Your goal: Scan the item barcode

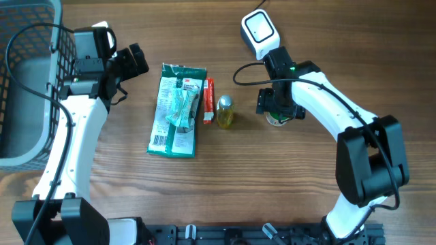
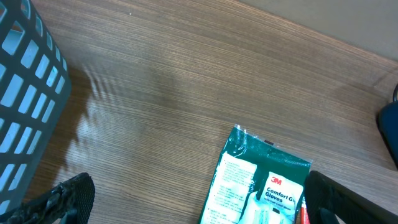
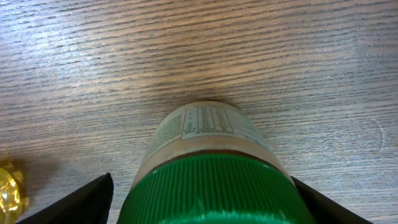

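Right wrist: your right gripper [image 3: 202,202] straddles green-lidded jar [image 3: 205,127], jaws wide, not clamped. Jar upright near scanner [image 1: 259,30]. Left gripper [image 1: 134,61] wide open, empty, well apart from scanner. Grasp step; next, you close, lift, turn label scannerward.

I take this for a robotics lab bench set out like a shop checkout: a wood-grain desk [image 1: 286,197] with my left arm [image 1: 75,150] and right arm [image 1: 327,109] rising from its near edge. A white corded scanner [image 1: 259,30] lies by the far edge, a grey mesh basket [image 1: 17,160] sits at the left edge, and packaged goods such as a 3M glove pack [image 1: 176,112] lie mid-desk.
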Controlling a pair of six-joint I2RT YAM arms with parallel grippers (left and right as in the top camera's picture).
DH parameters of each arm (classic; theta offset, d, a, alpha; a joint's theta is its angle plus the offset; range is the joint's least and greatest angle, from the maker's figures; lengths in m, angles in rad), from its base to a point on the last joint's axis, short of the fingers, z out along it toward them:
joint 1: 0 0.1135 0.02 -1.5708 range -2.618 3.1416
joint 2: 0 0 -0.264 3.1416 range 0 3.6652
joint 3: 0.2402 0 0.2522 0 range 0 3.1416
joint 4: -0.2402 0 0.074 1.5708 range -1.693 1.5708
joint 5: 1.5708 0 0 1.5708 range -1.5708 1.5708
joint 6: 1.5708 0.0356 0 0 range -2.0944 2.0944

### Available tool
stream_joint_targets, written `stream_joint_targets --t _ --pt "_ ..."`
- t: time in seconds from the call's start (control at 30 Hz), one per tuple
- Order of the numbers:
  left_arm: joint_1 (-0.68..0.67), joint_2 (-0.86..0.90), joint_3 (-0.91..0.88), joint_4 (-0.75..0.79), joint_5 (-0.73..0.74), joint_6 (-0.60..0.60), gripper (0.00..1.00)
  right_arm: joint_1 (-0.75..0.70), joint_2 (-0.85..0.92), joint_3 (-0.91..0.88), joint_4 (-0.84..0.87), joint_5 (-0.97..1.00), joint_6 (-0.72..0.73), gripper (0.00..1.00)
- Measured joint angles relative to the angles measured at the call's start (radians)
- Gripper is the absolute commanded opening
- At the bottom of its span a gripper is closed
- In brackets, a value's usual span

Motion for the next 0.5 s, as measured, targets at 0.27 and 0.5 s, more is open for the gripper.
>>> stream_joint_targets --t 0.27,0.5 --pt "0.0 0.0 0.0 0.0 0.0 0.0 1.0 0.0 0.008 0.0 0.011 0.0 0.011 0.83" --pt "0.0 0.0 0.0 0.0 0.0 0.0 1.0 0.0 0.009 -0.001 0.021 0.0 0.011 0.83"
